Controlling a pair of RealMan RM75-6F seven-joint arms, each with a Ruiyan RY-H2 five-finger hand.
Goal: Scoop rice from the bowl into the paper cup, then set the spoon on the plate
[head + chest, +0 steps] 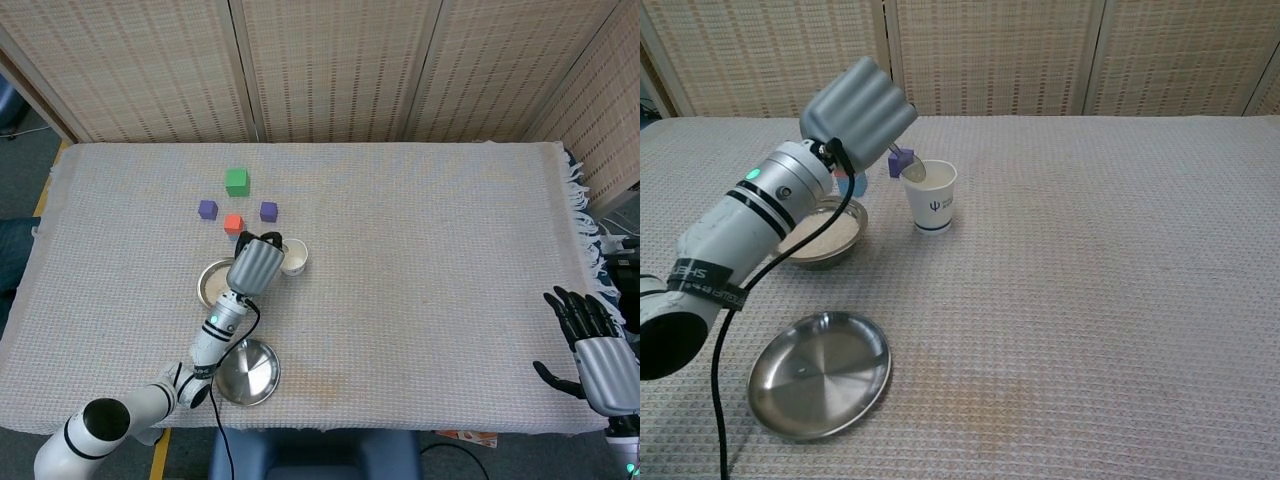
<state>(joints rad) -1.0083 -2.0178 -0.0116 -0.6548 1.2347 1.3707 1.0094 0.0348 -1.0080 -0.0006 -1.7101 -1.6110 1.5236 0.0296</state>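
Rice is sitting in the shallow metal bowl [822, 236] beside the white paper cup [932, 197]; my left hand [860, 108] is holding a metal spoon [912, 170] over the cup's rim, while my right hand [597, 354] is hanging open, fingers spread, above the table's front right corner.

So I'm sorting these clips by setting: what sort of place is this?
Probably a lab or demo tabletop, not a kitchen: a cloth-covered table against woven screen panels, with coloured blocks beside the paper cup and bowl.
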